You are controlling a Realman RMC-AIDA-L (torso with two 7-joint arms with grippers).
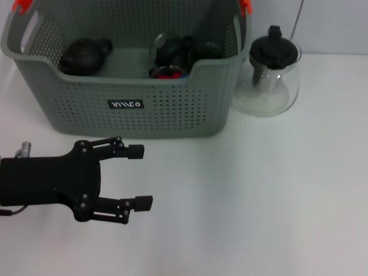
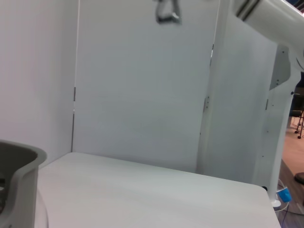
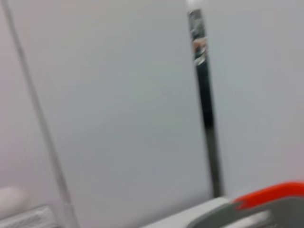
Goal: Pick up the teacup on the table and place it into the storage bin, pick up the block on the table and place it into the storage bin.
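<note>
Storage bin [image 1: 132, 109] is the reference for the next move: it lies directly beyond the left end effector [image 1: 140, 177], on the far side. That end effector hovers over the near left of the bench [image 1: 259, 201] with fingers spread and nothing between them, pointing right along the bin's long front wall. Dark teaware already lies inside the bin; no teacup or block shows on the bench, and the right end effector is out of view.

I counted one storage bin [image 1: 172, 109], one glass teapot [image 1: 269, 75], one dark teapot [image 1: 85, 56], and my one pincer [image 1: 138, 177].
</note>
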